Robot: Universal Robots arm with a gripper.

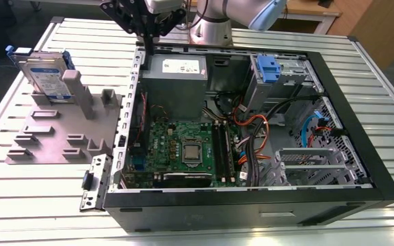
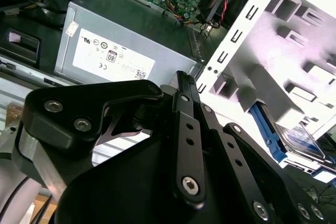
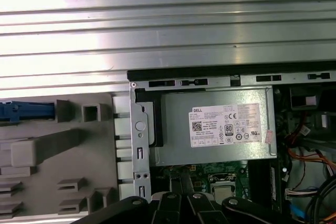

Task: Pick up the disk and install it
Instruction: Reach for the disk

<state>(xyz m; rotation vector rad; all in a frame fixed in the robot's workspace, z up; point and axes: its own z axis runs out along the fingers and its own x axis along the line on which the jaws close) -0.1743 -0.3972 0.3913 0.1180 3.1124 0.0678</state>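
Above the open computer case's (image 1: pixel 252 201) rear edge, the gripper (image 1: pixel 148 41) hangs clenched and empty. The disk (image 1: pixel 46 77) stands on edge in a grey fixture (image 1: pixel 46 139) at the exterior view's left, on a slatted metal table (image 1: pixel 365 69), with wooden furniture (image 1: pixel 378 25) behind.

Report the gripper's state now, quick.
Gripper: closed, holding nothing. The disk stands in the grey holder, apart from it.
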